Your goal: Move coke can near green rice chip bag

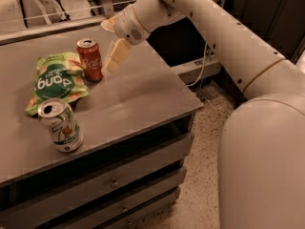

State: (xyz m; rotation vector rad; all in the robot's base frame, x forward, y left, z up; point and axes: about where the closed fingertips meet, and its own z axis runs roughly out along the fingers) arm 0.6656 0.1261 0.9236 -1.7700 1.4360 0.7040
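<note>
Hand [110, 51] hovering spread and empty just beside coke can [90, 59], next to chip bag [55, 80], near desk's [143, 94] far edge. A sideways swing is taking it away from the can.

Tool [112, 51] hovers, fingers apart, just right of coke can [90, 60] beside green rice chip bag [56, 80].

White, rounded arm segments [224, 37] dotted with dark screws [172, 0]; pale-yellow gripper [112, 49] at tip.

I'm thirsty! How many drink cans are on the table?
2. The coke can stands beside the green rice chip bag, with the gripper on its other side. The white-and-green can stands near the table's front edge. None seems hidden.
</note>
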